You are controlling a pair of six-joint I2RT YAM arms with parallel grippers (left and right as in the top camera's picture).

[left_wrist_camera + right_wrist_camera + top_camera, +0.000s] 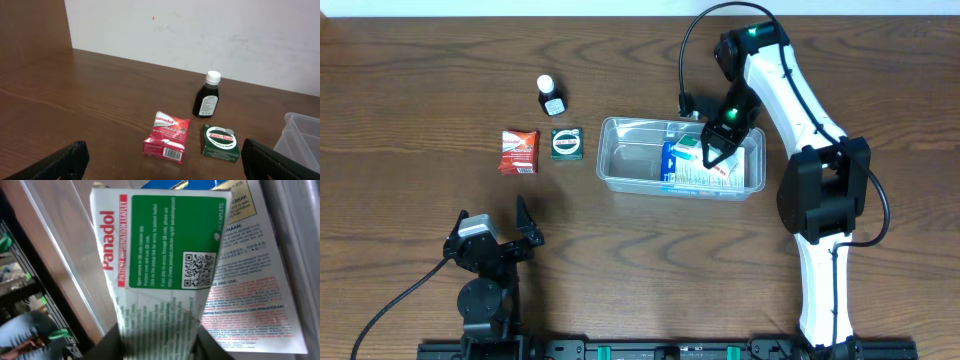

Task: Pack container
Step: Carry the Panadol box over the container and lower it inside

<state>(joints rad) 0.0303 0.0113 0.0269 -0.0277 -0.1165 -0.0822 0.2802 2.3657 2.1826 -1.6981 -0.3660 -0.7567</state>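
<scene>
The right gripper (712,152) is clamped on a green-and-white Panadol box (160,275) above the container (623,168); the left gripper (494,222) stands wide.

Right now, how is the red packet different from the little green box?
The Panadol packet is red and crinkly; the Zam-Buk box is dark green and flat with a round label. The Panadol packet is bigger, and the Zam-Buk box lies nearer the container. Both lie on the table, outside the container.
</scene>
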